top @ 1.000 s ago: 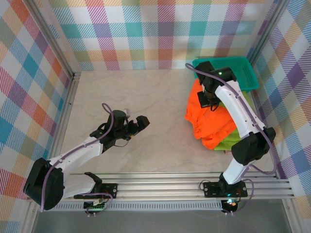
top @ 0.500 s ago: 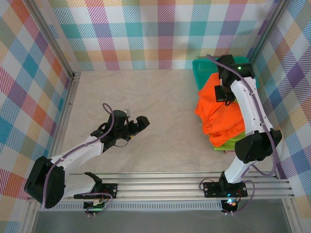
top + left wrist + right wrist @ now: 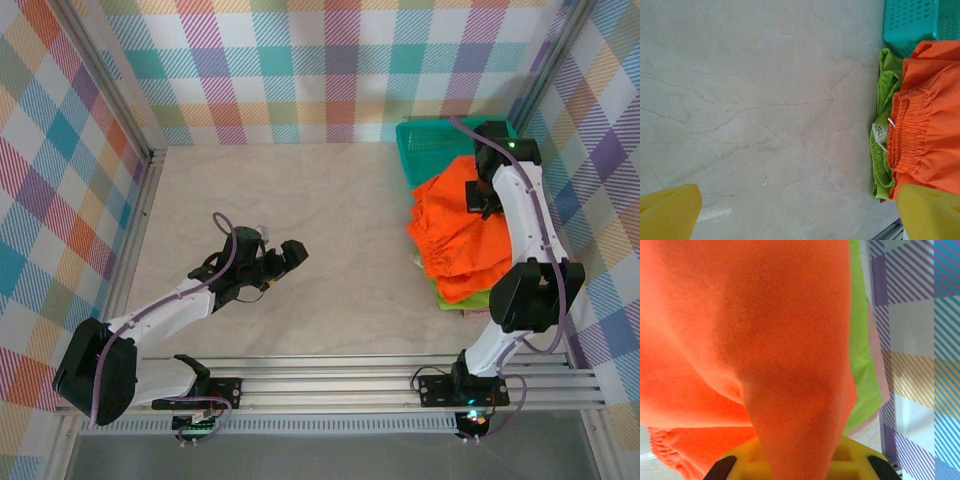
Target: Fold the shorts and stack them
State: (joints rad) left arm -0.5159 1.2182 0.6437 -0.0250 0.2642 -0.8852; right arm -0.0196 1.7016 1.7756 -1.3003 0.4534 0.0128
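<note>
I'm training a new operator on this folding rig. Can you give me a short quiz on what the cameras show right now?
1. True or false: the left tool is shut.
2. Fill in: the green shorts lie ___ the orange shorts.
3. The right tool grips: A) the green shorts, B) the orange shorts, C) nothing.

Key: 1 false, it stands open over bare table; 2 under; 3 B.
</note>
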